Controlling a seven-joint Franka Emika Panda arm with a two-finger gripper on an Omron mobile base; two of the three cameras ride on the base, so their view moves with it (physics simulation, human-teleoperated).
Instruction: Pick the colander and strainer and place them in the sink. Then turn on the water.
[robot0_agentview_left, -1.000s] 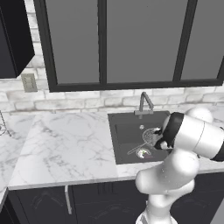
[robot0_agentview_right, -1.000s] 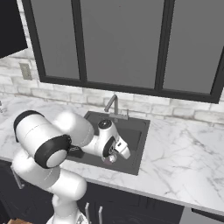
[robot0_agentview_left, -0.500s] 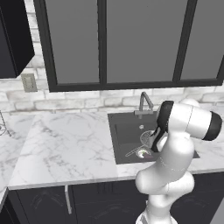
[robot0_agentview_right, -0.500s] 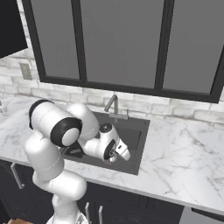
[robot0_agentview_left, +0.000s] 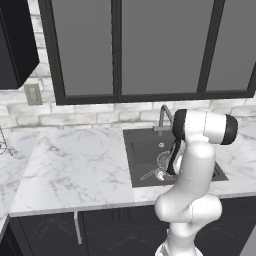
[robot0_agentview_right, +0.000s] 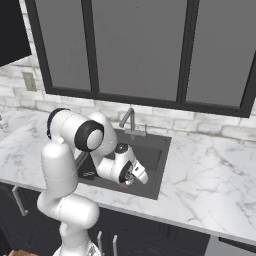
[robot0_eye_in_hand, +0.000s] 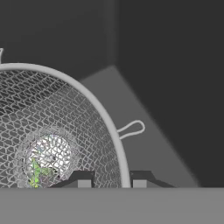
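Hand view puts the jaws (robot0_eye_in_hand: 108, 179) right at the rim of the strainer (robot0_eye_in_hand: 57, 131): one dark tip sits inside the mesh bowl, the other outside it, with the pale rim wire running up between them. From here I cannot tell whether they are clenched on that rim or have let it go, since just the tip tops show. The mesh bowl spreads away to the left of the jaws, and a small wire loop sticks out on the opposite, right-hand side over the grey floor of the sink (robot0_eye_in_hand: 144, 131); beyond that the dark basin walls rise to a corner. From the left base view the strainer (robot0_agentview_left: 163, 161) lies low in the sink (robot0_agentview_left: 142, 150), its thin handle trailing toward the front-left, with the hand down beside it. The faucet (robot0_agentview_left: 165, 114) stands farther back at the rear edge, and no water shows at its spout. My guess is that the strainer is about placed, so the next move means lifting clear and reaching back toward the faucet.
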